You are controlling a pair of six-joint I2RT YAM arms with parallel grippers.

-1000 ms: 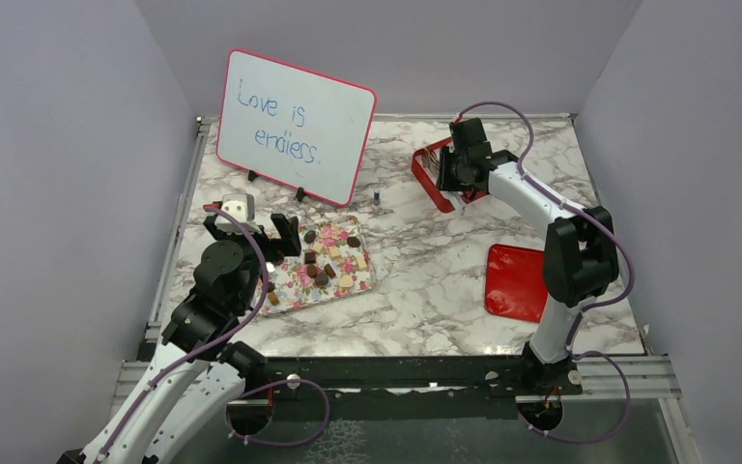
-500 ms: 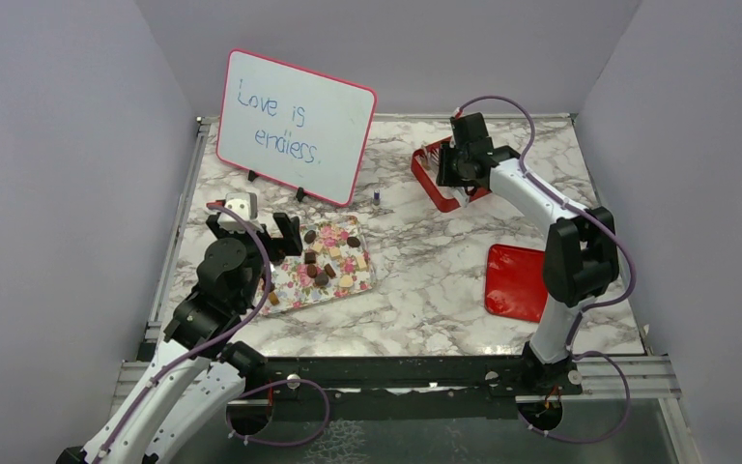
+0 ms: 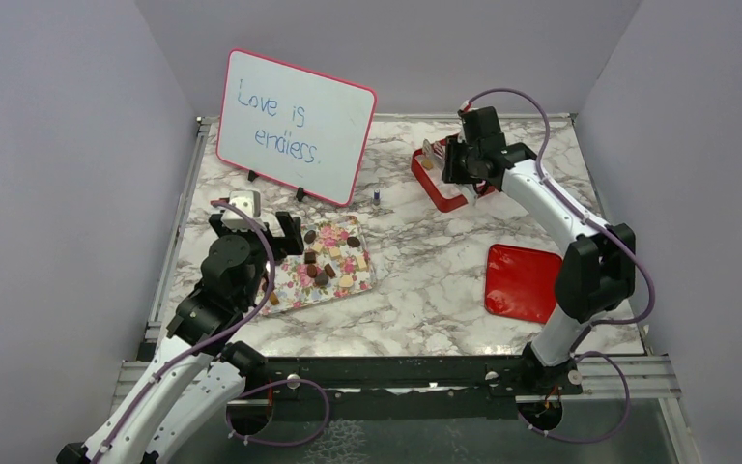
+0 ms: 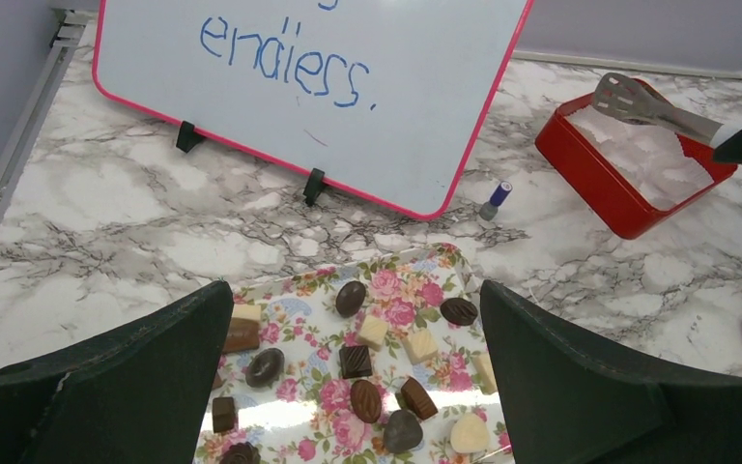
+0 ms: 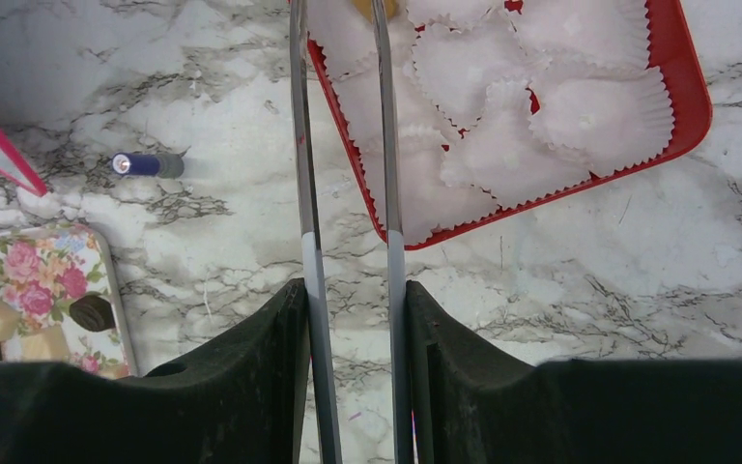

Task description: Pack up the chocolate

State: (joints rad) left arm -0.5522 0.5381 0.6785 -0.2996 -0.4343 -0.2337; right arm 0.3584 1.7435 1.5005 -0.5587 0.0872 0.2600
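Several chocolates (image 3: 327, 256) (image 4: 355, 361), dark, reddish-brown and pale tan, lie on the floral tray (image 3: 372, 275) (image 4: 406, 280). My left gripper (image 3: 285, 235) (image 4: 356, 290) hovers over the tray's left part, open with nothing between its fingers. My right gripper (image 3: 459, 164) (image 5: 353, 290) is shut on metal tongs (image 5: 304, 145) (image 4: 647, 104). The tongs reach over the red box (image 3: 435, 184) (image 5: 676, 87), which is lined with white paper cups. One tan chocolate (image 3: 428, 162) (image 5: 372, 6) sits in the box by the tongs' tips.
A whiteboard (image 3: 295, 126) on small feet stands at the back left, behind the tray. A small blue-capped item (image 3: 376, 196) (image 5: 147, 164) lies on the marble between tray and box. The red lid (image 3: 517, 280) lies flat at the right, near the right arm.
My right gripper has risen a little with the tongs, and a tan chocolate now shows in the box's left corner. The left arm has barely moved.
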